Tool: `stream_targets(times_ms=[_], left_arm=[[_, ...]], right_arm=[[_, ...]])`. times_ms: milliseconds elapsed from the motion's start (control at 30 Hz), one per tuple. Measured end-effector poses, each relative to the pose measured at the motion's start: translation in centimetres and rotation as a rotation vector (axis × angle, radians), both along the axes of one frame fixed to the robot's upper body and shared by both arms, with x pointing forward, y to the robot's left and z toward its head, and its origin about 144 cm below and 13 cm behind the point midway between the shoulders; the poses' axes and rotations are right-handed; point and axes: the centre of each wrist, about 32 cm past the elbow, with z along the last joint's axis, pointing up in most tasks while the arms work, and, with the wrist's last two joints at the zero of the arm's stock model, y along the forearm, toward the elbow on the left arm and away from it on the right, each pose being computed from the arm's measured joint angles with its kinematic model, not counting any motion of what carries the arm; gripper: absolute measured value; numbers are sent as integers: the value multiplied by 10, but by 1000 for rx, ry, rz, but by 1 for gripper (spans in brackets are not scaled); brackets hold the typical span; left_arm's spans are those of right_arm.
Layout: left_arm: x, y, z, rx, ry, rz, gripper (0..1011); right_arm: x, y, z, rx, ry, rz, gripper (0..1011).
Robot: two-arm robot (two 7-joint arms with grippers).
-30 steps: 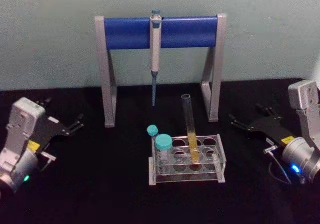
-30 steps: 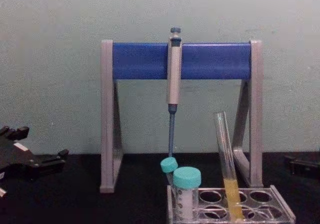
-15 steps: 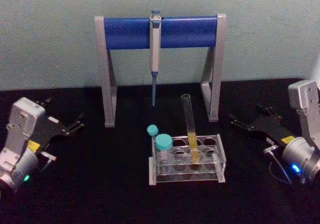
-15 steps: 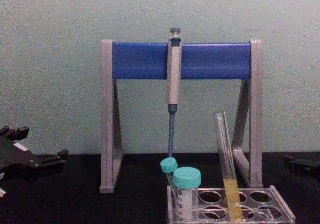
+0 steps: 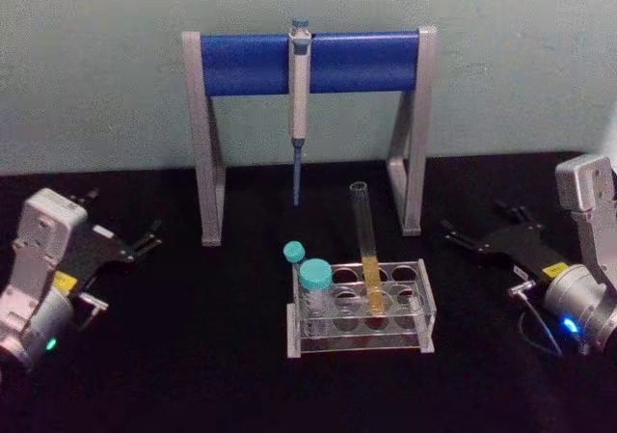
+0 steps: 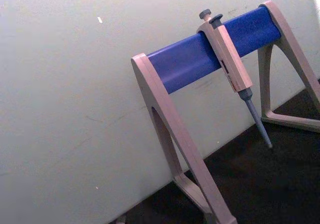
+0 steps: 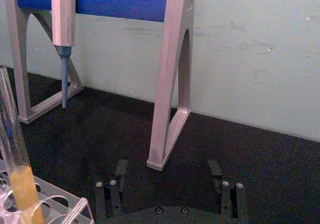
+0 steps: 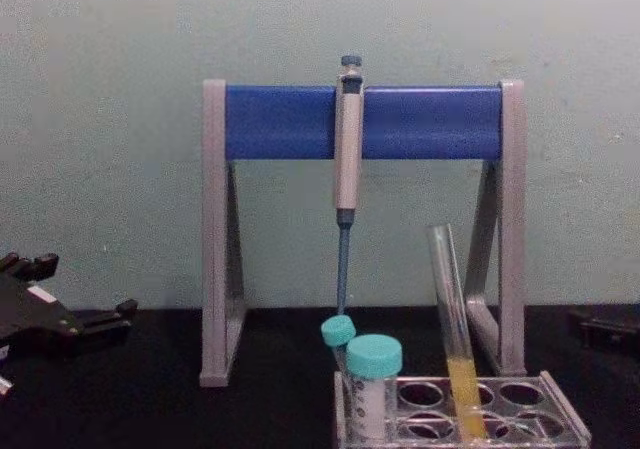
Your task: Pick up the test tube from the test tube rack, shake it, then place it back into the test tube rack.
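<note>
- Leaning in the test tube rack (image 5: pixel 424 308), your test tube (image 5: pixel 364 235) has bare worktop (image 5: pixel 212 356) either side.
- Left pincer (image 5: pixel 145 243) far left, right pincer (image 5: pixel 463 242) far right, both spread apart.

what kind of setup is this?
Likely a lab bench mock-up: a pipette hanging on a stand, and a rack holding a test tube and capped tubes.

You find no words or numbers to read here. Small yellow sticker on left gripper (image 5: pixel 120 245) body, too small and blurry for you to read. Same kind of yellow sticker on right gripper (image 5: pixel 461 238) body, also too blurry. Pipette (image 5: pixel 299 86) shows no marks you can make out.
</note>
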Motion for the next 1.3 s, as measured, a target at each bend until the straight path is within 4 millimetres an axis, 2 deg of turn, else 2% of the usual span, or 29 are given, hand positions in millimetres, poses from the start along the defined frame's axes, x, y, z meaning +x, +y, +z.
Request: stream_targets(times_ms=[1300], left_arm=[[0, 0, 0, 0, 0, 0, 1001]], right_arm=[[0, 0, 0, 0, 0, -1, 1000]])
